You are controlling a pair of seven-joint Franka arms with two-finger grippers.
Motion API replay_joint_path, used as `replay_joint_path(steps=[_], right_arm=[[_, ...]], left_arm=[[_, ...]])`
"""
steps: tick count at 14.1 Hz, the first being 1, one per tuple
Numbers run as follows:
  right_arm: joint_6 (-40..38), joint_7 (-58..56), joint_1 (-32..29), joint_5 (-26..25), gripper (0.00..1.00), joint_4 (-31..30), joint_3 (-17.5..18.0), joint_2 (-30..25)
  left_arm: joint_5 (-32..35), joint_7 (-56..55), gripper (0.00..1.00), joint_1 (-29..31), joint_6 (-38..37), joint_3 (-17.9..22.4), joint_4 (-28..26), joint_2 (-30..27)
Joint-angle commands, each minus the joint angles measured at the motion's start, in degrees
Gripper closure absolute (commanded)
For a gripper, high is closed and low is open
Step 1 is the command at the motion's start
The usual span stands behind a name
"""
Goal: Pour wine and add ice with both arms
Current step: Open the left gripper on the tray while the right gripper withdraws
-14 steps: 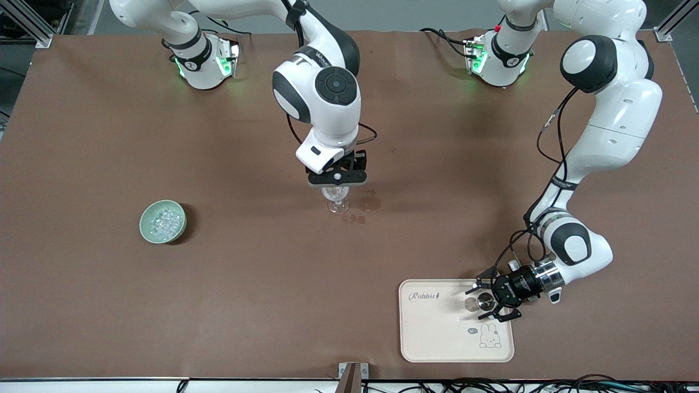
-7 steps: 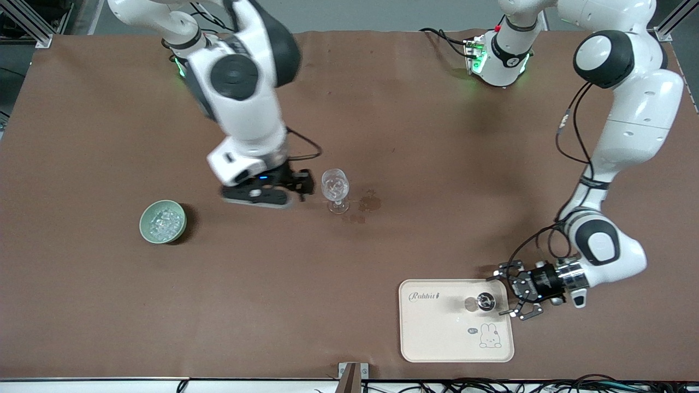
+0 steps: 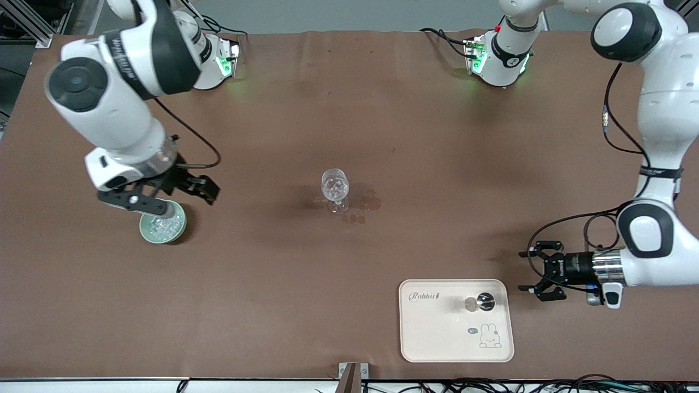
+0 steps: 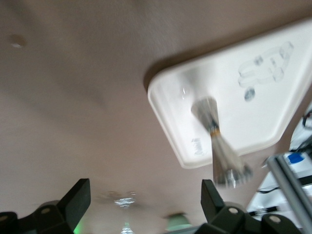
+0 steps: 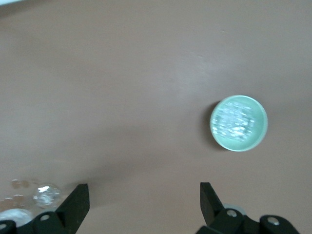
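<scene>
I am seeing the right gripper hanging spread and empty over the brown table, just above the round pale green bowl of glinting ice. The clear stemmed glass is standing mid-table. The shiny hourglass jigger is sitting upright on the smooth cream tray, near the left gripper, whose jaws are gaping, holding nothing.

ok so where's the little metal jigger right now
The jigger stands on the cream rabbit tray toward the left arm's end of the table, nearer the front camera than the wine glass; the open left gripper is beside the tray.
</scene>
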Motion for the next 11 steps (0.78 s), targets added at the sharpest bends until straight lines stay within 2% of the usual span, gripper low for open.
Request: replay_joint_path(steps=[1, 5, 7, 9, 11], right_arm=[[1.4, -7.4, -6.9, -0.7, 0.0, -7.2, 1.3, -6.2], [-1.6, -19.2, -14.8, -0.5, 0.0, -4.4, 1.2, -7.1], [-5.6, -22.1, -17.8, -0.1, 0.0, 0.3, 1.2, -6.8], [-7.5, -23.4, -18.3, -0.1, 0.0, 4.8, 1.2, -6.8], [-12.1, -23.3, -18.2, 0.0, 0.0, 10.4, 1.4, -6.5]], left_arm=[[5.5, 0.8, 0.0, -0.5, -6.5, -0.4, -1.8, -8.9], [10.5, 2.7, 0.0, -1.4, -10.2, -2.9, -2.0, -17.7], [16.3, 4.1, 0.0, -3.0, -11.1, -4.7, -2.0, -21.0], [21.6, 8.8, 0.0, -3.4, -13.8, -7.6, -2.1, -23.7], [26.8, 16.5, 0.0, -6.6, -14.6, -7.2, -3.3, -29.2]])
